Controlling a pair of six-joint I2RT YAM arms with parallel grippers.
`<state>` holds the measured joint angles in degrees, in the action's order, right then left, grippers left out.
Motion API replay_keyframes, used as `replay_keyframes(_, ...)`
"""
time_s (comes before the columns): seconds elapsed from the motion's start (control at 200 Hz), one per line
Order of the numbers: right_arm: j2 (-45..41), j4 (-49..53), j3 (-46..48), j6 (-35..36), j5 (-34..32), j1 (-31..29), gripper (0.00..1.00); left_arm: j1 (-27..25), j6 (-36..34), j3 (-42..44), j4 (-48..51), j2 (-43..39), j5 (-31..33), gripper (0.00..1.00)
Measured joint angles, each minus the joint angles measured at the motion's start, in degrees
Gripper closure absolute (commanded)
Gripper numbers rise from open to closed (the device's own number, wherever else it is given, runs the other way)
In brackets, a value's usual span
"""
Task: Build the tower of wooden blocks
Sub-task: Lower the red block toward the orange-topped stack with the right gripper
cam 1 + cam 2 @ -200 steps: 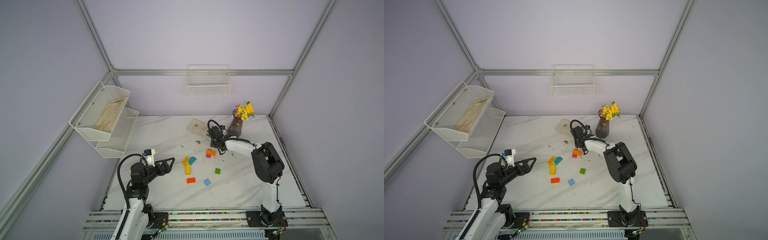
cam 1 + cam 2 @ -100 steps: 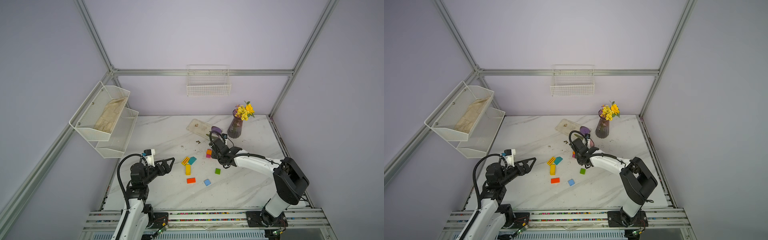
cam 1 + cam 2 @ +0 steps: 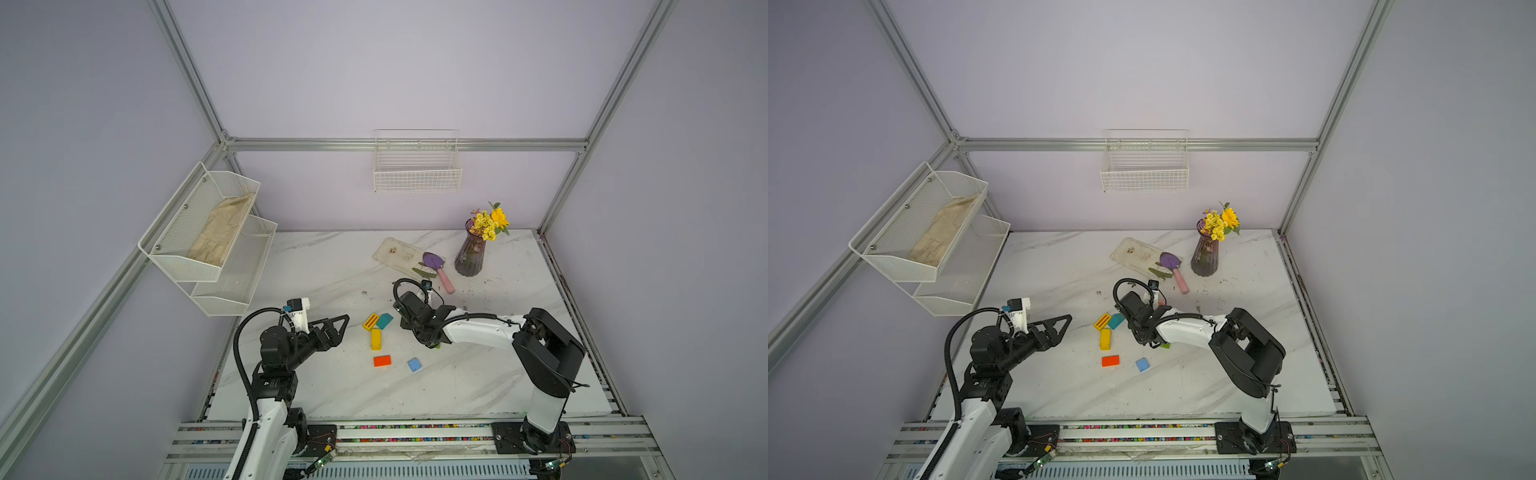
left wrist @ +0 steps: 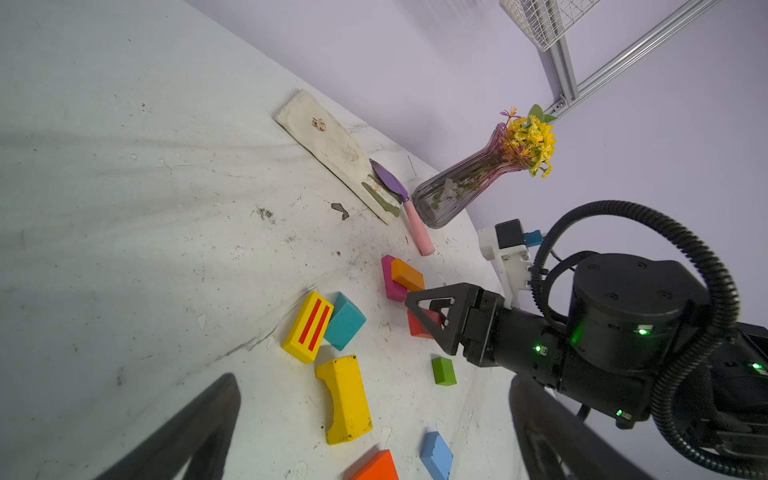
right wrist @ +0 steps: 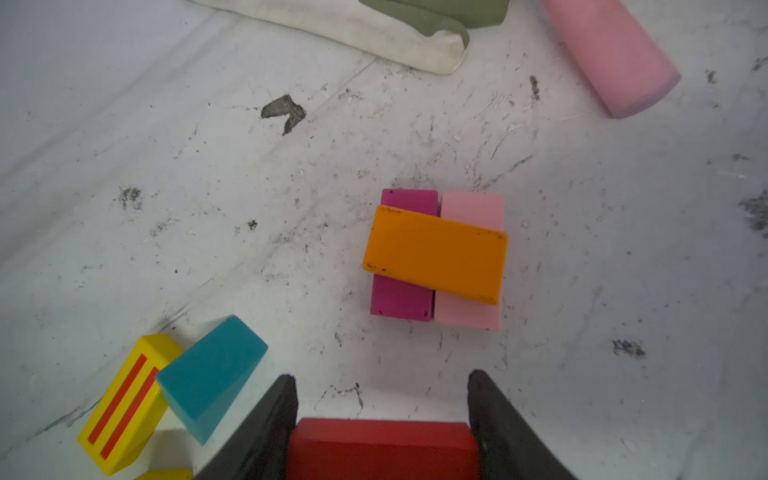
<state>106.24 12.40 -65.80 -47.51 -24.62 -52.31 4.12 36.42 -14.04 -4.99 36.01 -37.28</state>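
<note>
The tower (image 5: 435,253) is two layers: a magenta block (image 5: 401,299) and a pink block (image 5: 471,208) lie side by side, touching, with an orange block (image 5: 435,266) flat across both, slightly askew. It stands mid-desk, near the pink handle of a trowel (image 3: 436,266). The right pincer (image 5: 380,376) pinches a red block (image 5: 382,449) just beside the stack. The left pincer (image 3: 341,330) is spread wide and holds nothing.

Loose on the desk lie a yellow striped block (image 3: 370,321) touching a teal block (image 3: 385,321), a yellow arch block (image 3: 375,338), an orange-red block (image 3: 382,360), a blue block (image 3: 414,365) and a green block (image 4: 443,370).

The desk (image 3: 332,386) is white marble-patterned, scuffed and speckled with dirt. The walls are lilac with an aluminium frame, and carry a wire basket (image 3: 417,174) and a two-tier mesh shelf (image 3: 208,232). A vase (image 3: 471,257) of yellow flowers stands at the back.
</note>
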Motion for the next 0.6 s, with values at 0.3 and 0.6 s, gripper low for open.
replay_keyframes(0.3,4.3,0.0,-2.9,-0.2,0.2,1.5,0.52,0.0,0.0,0.0,0.0,0.0,0.0,0.0)
replay_keyframes(0.6,4.4,0.2,-2.9,-0.2,-0.5,2.7,0.52,0.0,0.0,0.0,0.0,0.0,0.0,0.0)
